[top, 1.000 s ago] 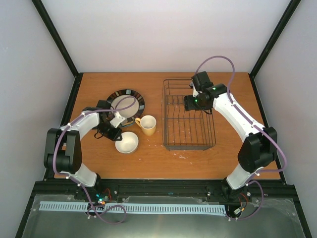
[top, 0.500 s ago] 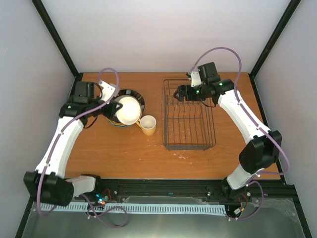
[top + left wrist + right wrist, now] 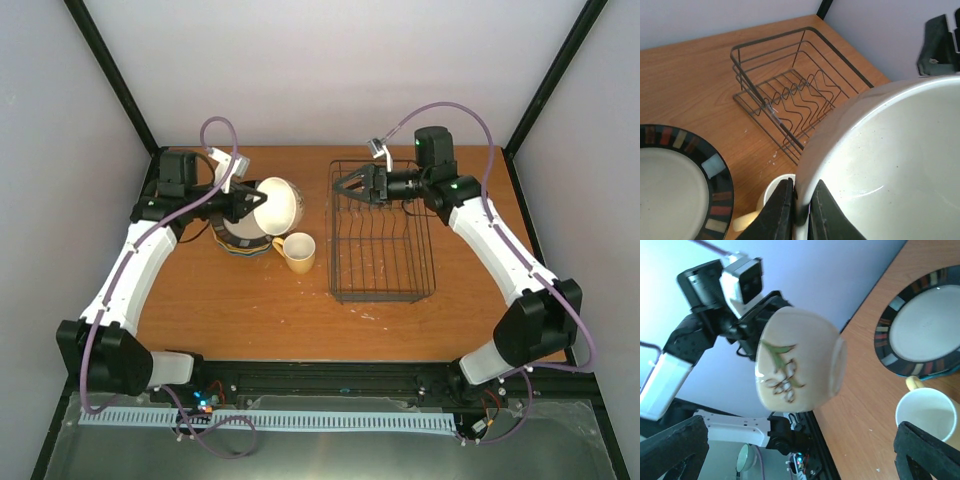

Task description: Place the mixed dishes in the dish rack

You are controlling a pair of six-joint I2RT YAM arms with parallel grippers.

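My left gripper is shut on the rim of the small cream bowl, one finger inside and one outside. The bowl hangs tilted in the air above the plate stack. In the right wrist view the bowl shows a leaf pattern on its outside. My right gripper stands wide open over the far left end of the dish rack, pointing at the bowl without touching it. The yellow mug stands on the table between the plates and the rack. The dark-rimmed plate tops the stack.
The wire rack holds no dishes and lies to the right of the mug. Black frame posts run along the table's sides. Bare wooden table lies in front of the dishes.
The left arm has lifted the bowl off the table and carried it back and right, above the plates. The right gripper has swung left toward the bowl and opened wide.
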